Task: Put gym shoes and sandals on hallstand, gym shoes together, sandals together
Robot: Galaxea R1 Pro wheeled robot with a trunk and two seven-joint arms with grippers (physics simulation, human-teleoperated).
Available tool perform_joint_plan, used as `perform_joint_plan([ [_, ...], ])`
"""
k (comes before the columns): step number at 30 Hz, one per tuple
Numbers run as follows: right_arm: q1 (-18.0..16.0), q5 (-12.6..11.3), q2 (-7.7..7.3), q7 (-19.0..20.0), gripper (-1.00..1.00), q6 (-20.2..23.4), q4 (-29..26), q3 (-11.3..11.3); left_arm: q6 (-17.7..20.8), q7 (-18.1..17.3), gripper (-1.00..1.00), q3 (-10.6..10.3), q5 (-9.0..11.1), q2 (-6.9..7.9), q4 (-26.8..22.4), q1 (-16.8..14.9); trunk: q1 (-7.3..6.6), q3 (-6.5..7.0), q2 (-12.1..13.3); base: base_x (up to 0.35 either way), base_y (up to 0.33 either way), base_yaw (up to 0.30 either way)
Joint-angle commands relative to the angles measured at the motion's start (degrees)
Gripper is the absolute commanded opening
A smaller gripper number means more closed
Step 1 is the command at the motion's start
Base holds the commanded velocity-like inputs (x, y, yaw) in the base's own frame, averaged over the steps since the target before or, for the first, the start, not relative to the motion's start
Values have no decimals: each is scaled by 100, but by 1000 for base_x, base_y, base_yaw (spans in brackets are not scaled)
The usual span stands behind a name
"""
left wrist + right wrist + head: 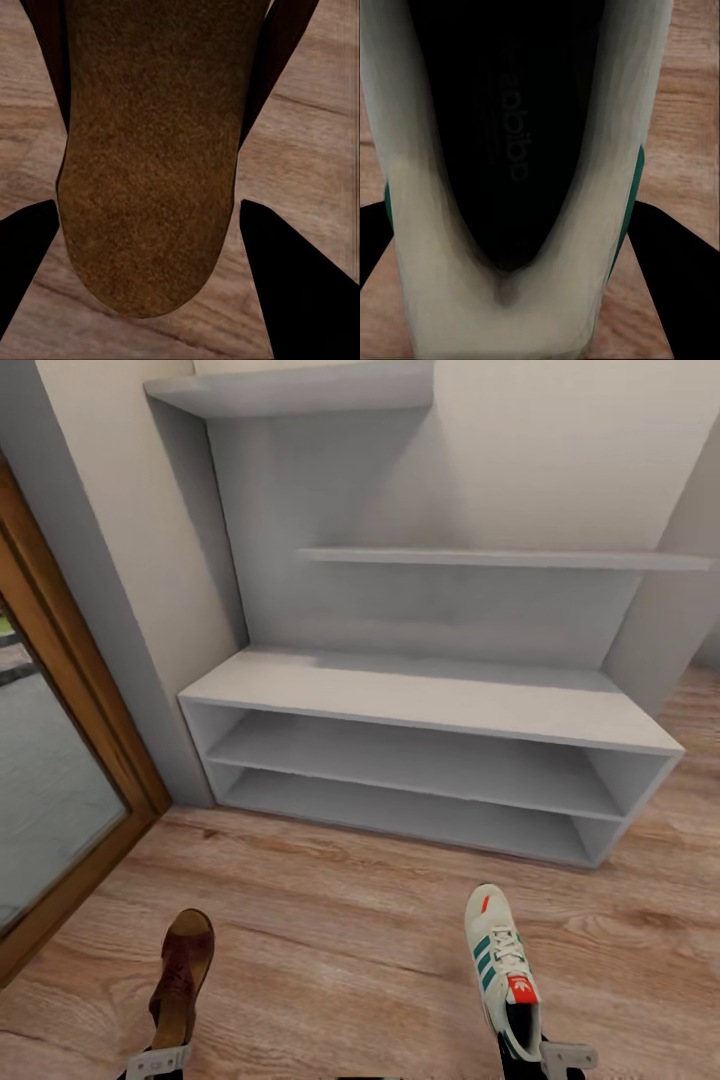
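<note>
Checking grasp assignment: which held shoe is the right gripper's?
The gym shoe, white with green stripes, is in the right gripper; the brown sandal is in the left gripper.

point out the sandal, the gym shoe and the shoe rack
sandal (185,965): head view, on its brown strap
gym shoe (497,950): head view, on the laces
shoe rack (430,695): head view, on its flat grey top

Wood-framed glass door (50,790) — cream wall (130,540) beside.

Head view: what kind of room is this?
Likely a home entry corridor: a low grey shoe rack with wall shelves above, wood plank floor, and a wood-framed glass door at left.
</note>
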Motion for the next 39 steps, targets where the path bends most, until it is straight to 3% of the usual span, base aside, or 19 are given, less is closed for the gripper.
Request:
perform_joint_plan([
  [1, -5, -1, 2, 27, -100, -19, 6, -30, -21, -45, -100, 49, -28, -2, 0, -6, -1, -4, -2, 0, 0, -265],
  [30, -5, -19, 2, 14, -100, -22, 5, -34, -21, -45, -100, 49, 7, -2, 0, -6, -1, 84, -2, 0, 0, -268],
  [39, -5, -12, -4, 25, -100, -22, -6, -39, -17, -45, -100, 49, 2, 1, 0, -5, -1, 90, -2, 0, 0, -49],
])
